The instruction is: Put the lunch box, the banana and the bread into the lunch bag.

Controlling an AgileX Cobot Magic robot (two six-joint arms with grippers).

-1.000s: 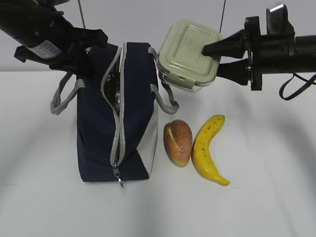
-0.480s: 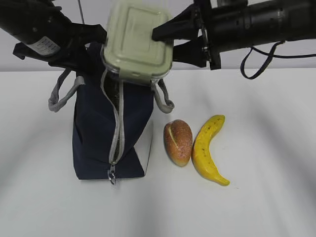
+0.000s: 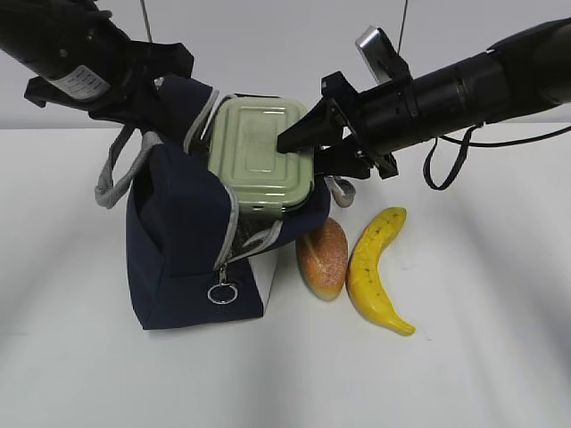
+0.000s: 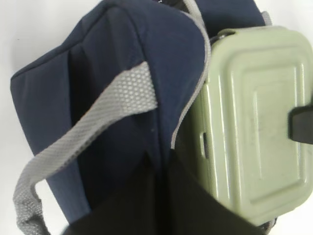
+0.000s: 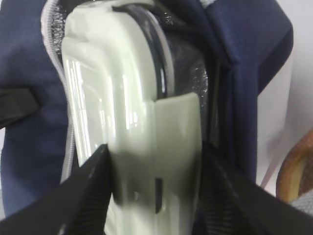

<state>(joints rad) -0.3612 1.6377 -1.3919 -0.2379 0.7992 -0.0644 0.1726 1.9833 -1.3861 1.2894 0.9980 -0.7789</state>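
I am holding the lunch box (image 3: pixel 260 153) in my right gripper (image 3: pixel 303 149), jaws half spread and clamped on its right end; it is sitting tilted in the open mouth of the lunch bag (image 3: pixel 178 241), green lid facing the camera, long axis running near to far. My left gripper (image 3: pixel 165 85) is pinched closed on the bag's far left edge. The bread (image 3: pixel 322 256) and banana (image 3: pixel 376 267) are lying on the bench (image 3: pixel 482 339) right of the bag, lengthwise near to far.

White table (image 3: pixel 482 374), pale wall (image 3: pixel 268 45) behind

Lunch box (image 3: pixel 260 153) base inside bag (image 3: pixel 178 241)
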